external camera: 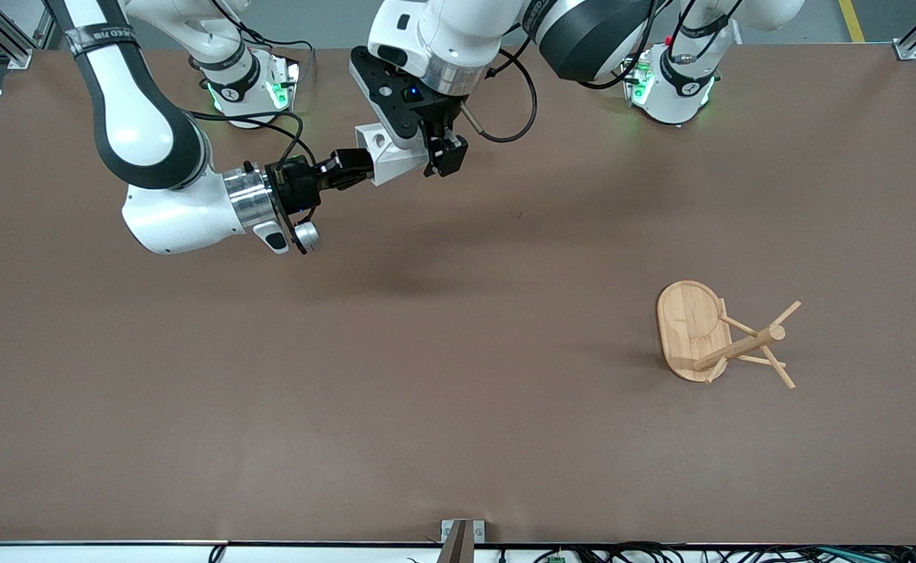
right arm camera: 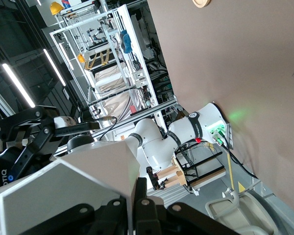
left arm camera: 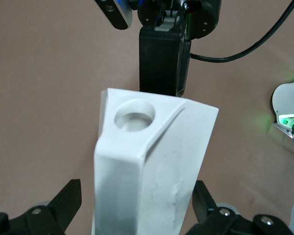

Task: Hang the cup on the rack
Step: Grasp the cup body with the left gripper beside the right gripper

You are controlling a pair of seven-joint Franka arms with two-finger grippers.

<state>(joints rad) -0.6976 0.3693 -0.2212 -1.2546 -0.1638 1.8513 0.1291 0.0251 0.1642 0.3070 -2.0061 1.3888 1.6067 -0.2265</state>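
Both hands above table: right hand (external camera: pixel 348 168) clamped on cup (external camera: pixel 387 156), left hand (external camera: pixel 430 156) fingers apart round it; rack (external camera: pixel 712 332) upright.

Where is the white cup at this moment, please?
The cup is up in the air over the table toward the right arm's end, between the right gripper and the left gripper, apart from the rack.

White faceted cup (external camera: pixel 386 159) hangs in mid-air; bamboo rack (external camera: pixel 709 335) stands upright on its base.
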